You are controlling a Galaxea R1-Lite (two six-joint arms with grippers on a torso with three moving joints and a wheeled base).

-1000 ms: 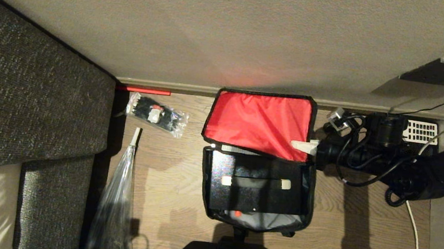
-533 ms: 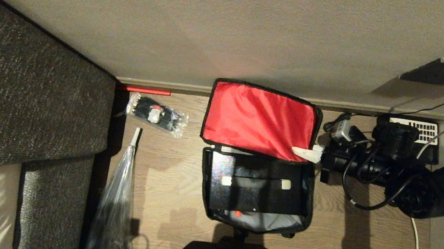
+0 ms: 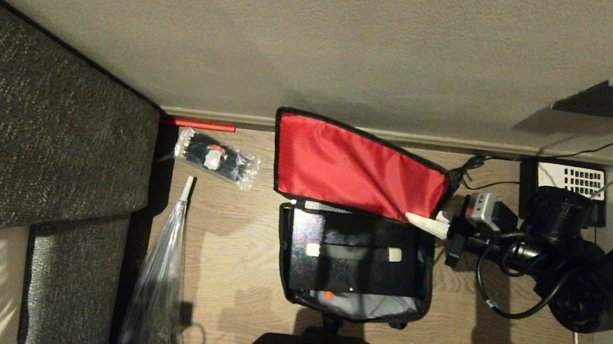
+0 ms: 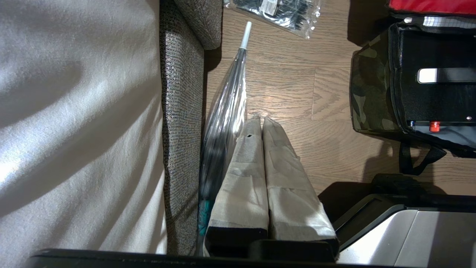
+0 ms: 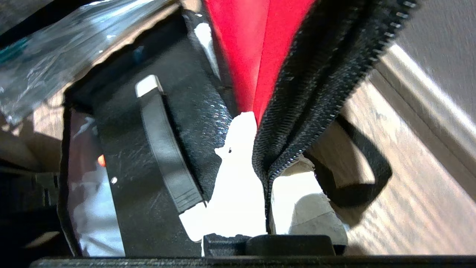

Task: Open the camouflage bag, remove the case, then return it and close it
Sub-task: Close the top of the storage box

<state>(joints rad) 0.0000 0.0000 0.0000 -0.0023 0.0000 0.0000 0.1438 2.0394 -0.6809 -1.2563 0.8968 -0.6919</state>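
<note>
Camouflage bag [image 3: 355, 257] sits on the wooden floor [image 3: 227, 277] just before the far wall, its red-lined lid [image 3: 352, 168] raised at the far side and the flat black case [image 3: 357, 260] lying in the open body, long axis running left to right. The right gripper [image 3: 427, 223] is at the lid's right near corner, fingers pinched narrow on the zippered edge of the lid (the right wrist view shows the black zipper band caught between the pale pads [image 5: 238, 175]). So the case lies to the left and nearer than those fingers, just below the held edge. The left gripper [image 4: 262, 123], fingers pressed together on nothing, hangs well to the left beside the sofa [image 3: 43, 127]; the right arm is far nearer.
</note>
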